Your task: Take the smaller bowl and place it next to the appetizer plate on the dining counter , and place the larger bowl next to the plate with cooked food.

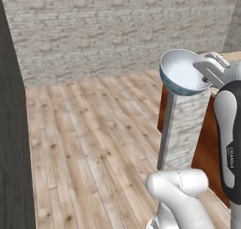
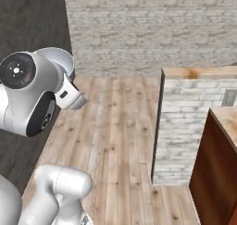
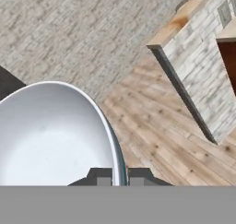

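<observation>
My gripper is shut on the rim of the smaller bowl, which is plain white inside with a blue outer wall. In the left base view the smaller bowl hangs high in the air, tilted, with the gripper on its right rim. Part of its rim peeks out behind the arm in the right base view. The dining counter has a light wood top and stands to the right, apart from the bowl. The appetizer plate, the larger bowl and the plate with cooked food are out of view.
A pale brick end wall carries the counter top, with a wood-brown panel beside it. Wooden floor stretches to a brick back wall. A dark cabinet side stands at the left.
</observation>
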